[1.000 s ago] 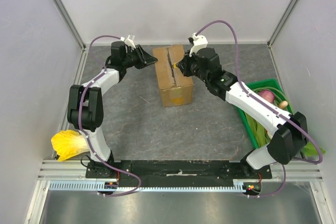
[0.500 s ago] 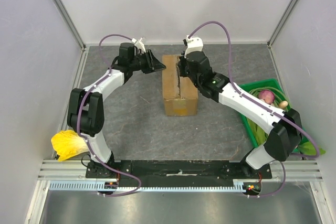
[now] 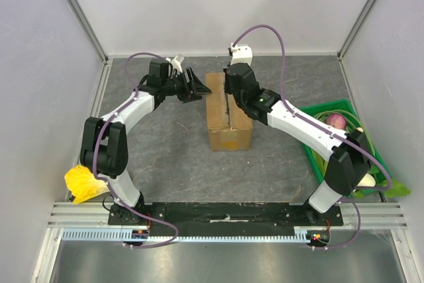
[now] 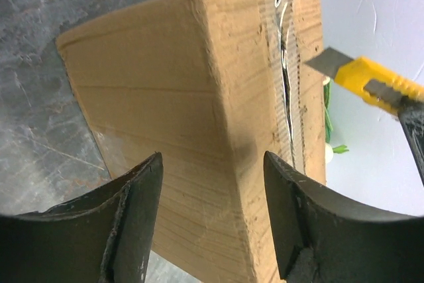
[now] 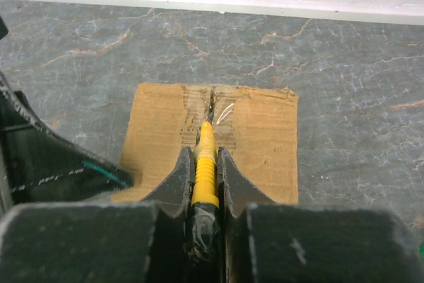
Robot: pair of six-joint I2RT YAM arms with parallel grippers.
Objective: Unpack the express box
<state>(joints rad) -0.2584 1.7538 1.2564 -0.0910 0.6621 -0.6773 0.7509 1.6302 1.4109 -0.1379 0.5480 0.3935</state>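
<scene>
Left jaws: apart, just left of the express box (image 3: 228,120), with its top left edge showing in the gap between them; contact cannot be told.
Express box: brown carton, flaps shut, standing on the table (image 3: 172,157) between the two arms.
Hazard, box: with nothing clamping it, the carton may slide or twist under the blade's drag.
Tape seam (image 4: 285,51): runs down the centre of the box top; looks partly slit.
Utility knife (image 4: 374,79): yellow, blade extended, tip at the seam.
Right jaws: clamped on the knife handle, above the box.
Hazard, blade: pushed too deep it could cut the contents; off-line it could gouge a flap or skid toward the left jaws.
Green crate (image 3: 328,105): right of the box, well apart.
</scene>
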